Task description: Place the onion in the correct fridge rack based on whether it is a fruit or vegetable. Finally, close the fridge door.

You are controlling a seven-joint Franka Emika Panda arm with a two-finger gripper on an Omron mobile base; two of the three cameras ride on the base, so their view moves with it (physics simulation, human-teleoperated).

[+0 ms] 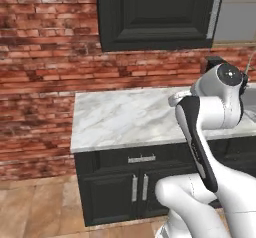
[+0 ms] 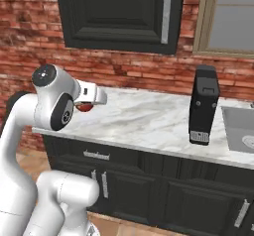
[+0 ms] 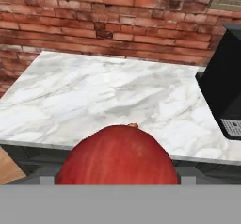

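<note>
Holding the onion [image 3: 117,155] close against the camera, your gripper [image 2: 85,105] has it pinched between its tips: in the hand view the red ball swells across the bottom centre of the frame, and in the right base view a red sliver peeks out under the white hand at the left middle. So the onion lies right in the claw, not ahead of it; what the coming move turns on is the fridge, and none of these frames shows which way it lies, so you cannot tell its direction from here. Reading left to right in the right base view: the arm and onion at left, the bare marble counter [image 2: 149,118] across the middle, a black coffee machine [image 2: 204,103] standing upright at right centre, then a sink [image 2: 238,126] at the right edge. Nothing sits in the sink's visible part. Judging by this, you must drive or swing away from this counter first.
</note>
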